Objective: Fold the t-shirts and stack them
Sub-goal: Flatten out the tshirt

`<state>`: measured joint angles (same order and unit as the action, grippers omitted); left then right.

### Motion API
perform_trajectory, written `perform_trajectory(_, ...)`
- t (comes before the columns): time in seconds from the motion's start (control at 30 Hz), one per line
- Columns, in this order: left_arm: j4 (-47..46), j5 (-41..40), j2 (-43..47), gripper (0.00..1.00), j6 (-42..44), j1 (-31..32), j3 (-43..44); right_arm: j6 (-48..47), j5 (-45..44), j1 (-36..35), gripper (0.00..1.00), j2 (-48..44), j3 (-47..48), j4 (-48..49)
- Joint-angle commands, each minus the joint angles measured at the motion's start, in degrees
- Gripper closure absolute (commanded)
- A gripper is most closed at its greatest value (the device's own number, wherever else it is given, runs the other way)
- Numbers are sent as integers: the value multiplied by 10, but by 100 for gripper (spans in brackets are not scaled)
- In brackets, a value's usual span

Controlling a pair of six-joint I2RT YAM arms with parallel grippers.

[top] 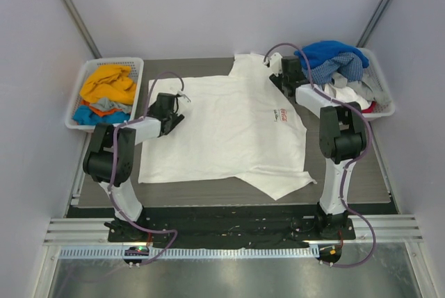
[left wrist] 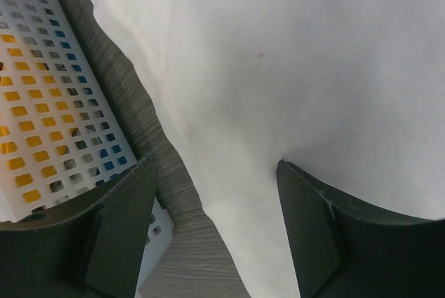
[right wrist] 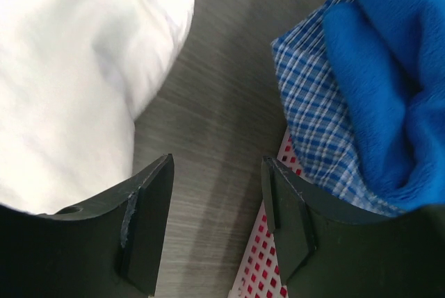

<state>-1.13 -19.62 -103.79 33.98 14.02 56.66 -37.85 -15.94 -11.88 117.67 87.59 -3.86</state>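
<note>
A large white t-shirt [top: 229, 128] with a red chest logo [top: 286, 107] lies spread on the grey table, its near right part folded over. My left gripper [top: 182, 101] is open and empty over the shirt's left edge [left wrist: 292, 69], next to the left basket. My right gripper [top: 276, 70] is open and empty above bare table, between the shirt's far right sleeve [right wrist: 76, 55] and the right basket. A blue shirt [top: 332, 52] and a blue-checked one [right wrist: 327, 117] are heaped in the right basket. Orange, grey and blue shirts [top: 108, 88] lie in the left basket.
A white slatted basket [top: 82, 95] stands at the far left; its wall [left wrist: 49, 103] is close to my left fingers. A second basket [top: 384, 96] stands at the far right, its rim [right wrist: 268, 263] beside my right fingers. Metal posts rise at both back corners.
</note>
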Motion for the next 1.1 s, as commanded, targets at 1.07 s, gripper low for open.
perform_trajectory(1.07, -17, -120, 22, 27, 149, -37, -72, 58, 14, 3, 41, 117, 139, 19)
